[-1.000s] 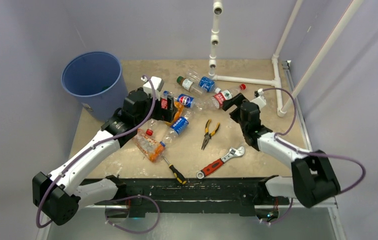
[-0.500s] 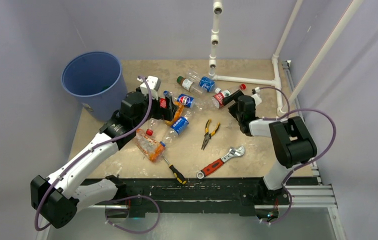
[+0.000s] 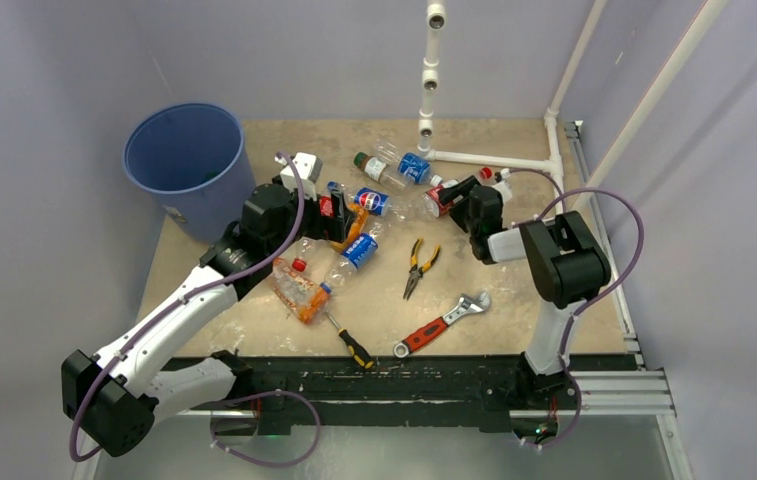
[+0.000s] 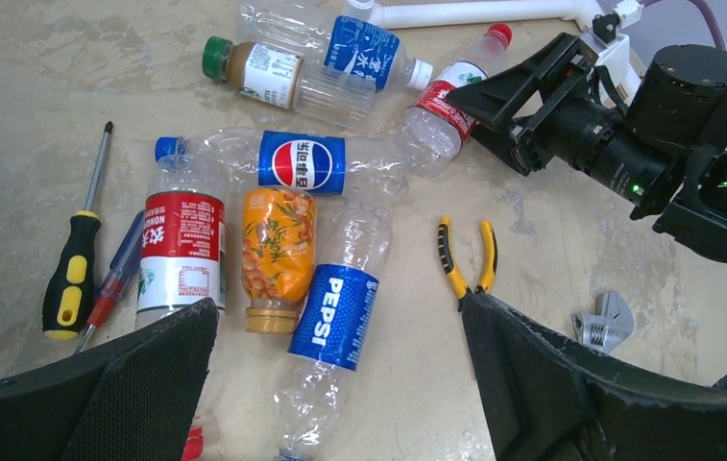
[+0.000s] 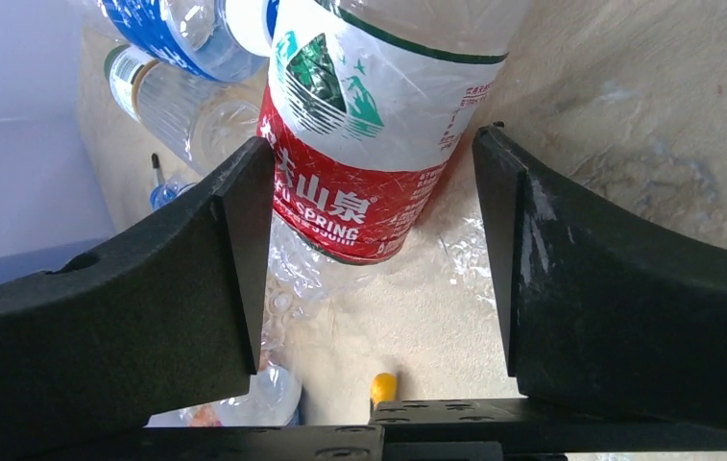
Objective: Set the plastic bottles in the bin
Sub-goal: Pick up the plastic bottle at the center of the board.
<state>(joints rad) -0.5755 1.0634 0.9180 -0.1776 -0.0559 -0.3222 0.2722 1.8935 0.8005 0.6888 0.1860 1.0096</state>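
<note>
A: Looking from the top first: where is the bin?
B: The bin [image 3: 136,165] stands upright at the far left corner of the table [image 3: 524,290]. The bottles [image 3: 372,202] lie on their sides in a loose cluster mid-table, apart from it.
A: And the arms?
B: The left gripper [image 3: 339,222] hangs over the cluster's left end. The right gripper [image 3: 449,193] is at the red-label bottle [image 3: 437,203] on the cluster's right end. Pliers [image 3: 417,265], a wrench [image 3: 444,322] and a screwdriver [image 3: 349,342] lie nearer the bases.
A: What does the left wrist show?
B: Its fingers [image 4: 148,375] stand wide apart, gripping nothing. They hang above a Pepsi bottle [image 4: 335,317] and an orange bottle [image 4: 278,245] that lie side by side, touching. Farther off, the right gripper's two fingers straddle the red-label bottle.
A: And the right wrist?
B: The red-label bottle lies on the table between the fingers [image 5: 148,288]. The fingers are apart. One sits right against the label, and a strip of table shows beside the other. A blue-label bottle [image 5: 186,29] lies just beyond; whether the two bottles touch I cannot tell.
</note>
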